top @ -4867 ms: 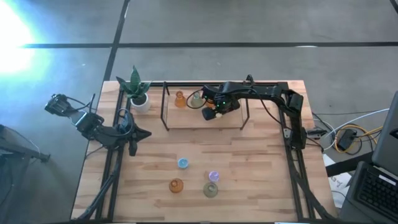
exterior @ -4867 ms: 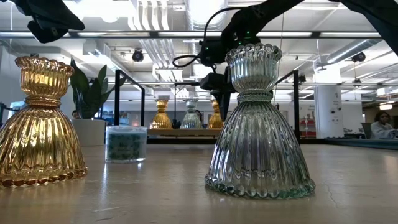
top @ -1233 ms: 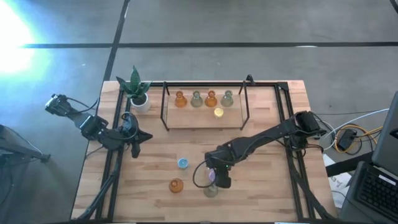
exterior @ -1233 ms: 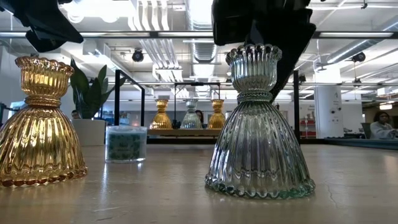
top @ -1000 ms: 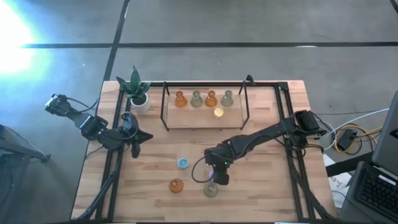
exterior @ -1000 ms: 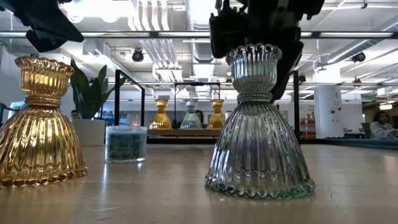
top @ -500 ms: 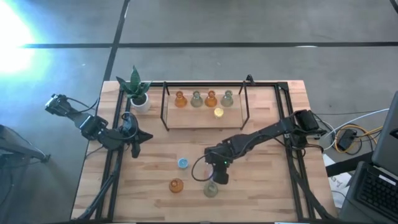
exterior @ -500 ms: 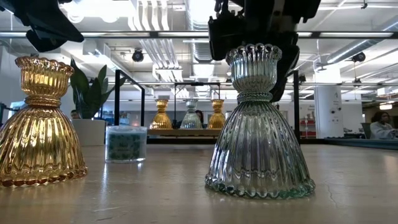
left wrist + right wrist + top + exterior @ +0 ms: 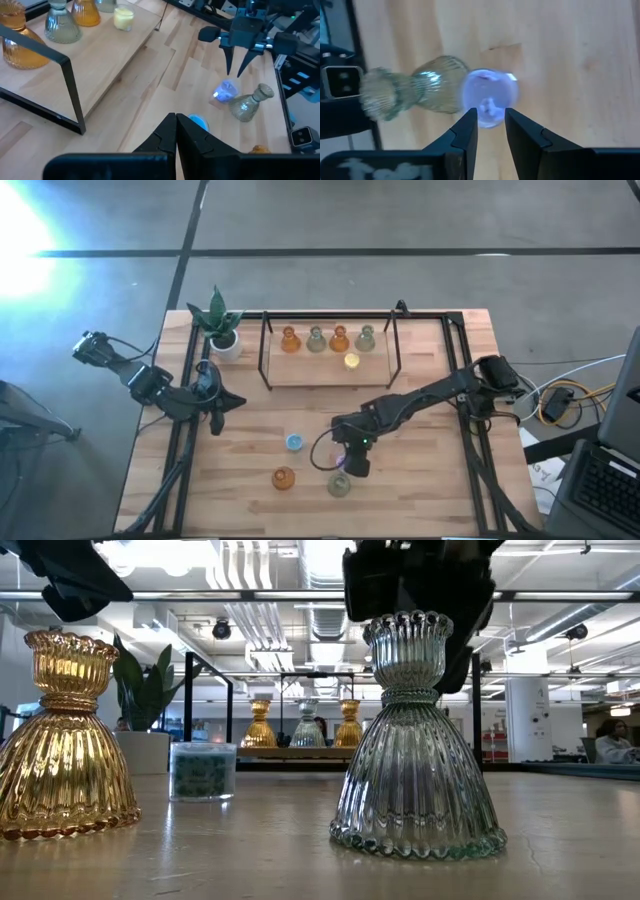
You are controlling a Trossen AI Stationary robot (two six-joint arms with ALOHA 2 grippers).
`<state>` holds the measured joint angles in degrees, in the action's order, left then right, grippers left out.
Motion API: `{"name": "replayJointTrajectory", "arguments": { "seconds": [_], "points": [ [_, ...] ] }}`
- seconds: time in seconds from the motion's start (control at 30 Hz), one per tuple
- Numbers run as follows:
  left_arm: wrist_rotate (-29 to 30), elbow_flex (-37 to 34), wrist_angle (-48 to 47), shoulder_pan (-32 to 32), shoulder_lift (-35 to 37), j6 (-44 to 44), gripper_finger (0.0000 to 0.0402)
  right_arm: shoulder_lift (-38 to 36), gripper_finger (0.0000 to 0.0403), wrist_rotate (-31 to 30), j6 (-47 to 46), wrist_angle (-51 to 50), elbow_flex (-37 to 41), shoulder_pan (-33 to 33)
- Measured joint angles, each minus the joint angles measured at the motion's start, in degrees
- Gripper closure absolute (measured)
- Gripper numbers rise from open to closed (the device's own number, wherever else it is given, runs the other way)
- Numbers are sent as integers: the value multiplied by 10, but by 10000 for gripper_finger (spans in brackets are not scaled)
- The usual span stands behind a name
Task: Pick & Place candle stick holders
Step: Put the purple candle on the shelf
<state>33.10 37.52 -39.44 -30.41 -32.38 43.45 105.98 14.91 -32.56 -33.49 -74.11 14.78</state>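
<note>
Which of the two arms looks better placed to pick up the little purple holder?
The right. Its gripper hangs open directly above the purple holder, fingers pointing down at it, beside the green holder. The left gripper waits shut at the table's left edge, far from it.

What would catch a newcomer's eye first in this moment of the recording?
The right gripper hangs open just above the purple candle holder at the table's front, jaws pointing down at it, with the green holder standing right beside. At the back, a row of amber and green holders plus a small yellow one sits on the raised shelf. The left gripper waits shut near the left edge.
</note>
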Motion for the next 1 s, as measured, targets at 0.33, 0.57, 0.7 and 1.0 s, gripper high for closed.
{"name": "replayJointTrajectory", "arguments": {
  "seconds": [0.33, 0.57, 0.7, 1.0],
  "points": [
    [0, -2, 4, 0, -2, 4, 390, 27, 326, -5, -3, 23, 1, -1],
    [0, -2, 5, 0, -3, 5, 390, 50, 340, -2, -3, 26, -1, -3],
    [0, -2, 7, 0, -3, 5, 390, 52, 352, -2, -5, 27, -1, -2],
    [0, -2, 9, 0, -3, 5, 390, 20, 360, 2, -32, 24, -12, -4]
  ]
}}
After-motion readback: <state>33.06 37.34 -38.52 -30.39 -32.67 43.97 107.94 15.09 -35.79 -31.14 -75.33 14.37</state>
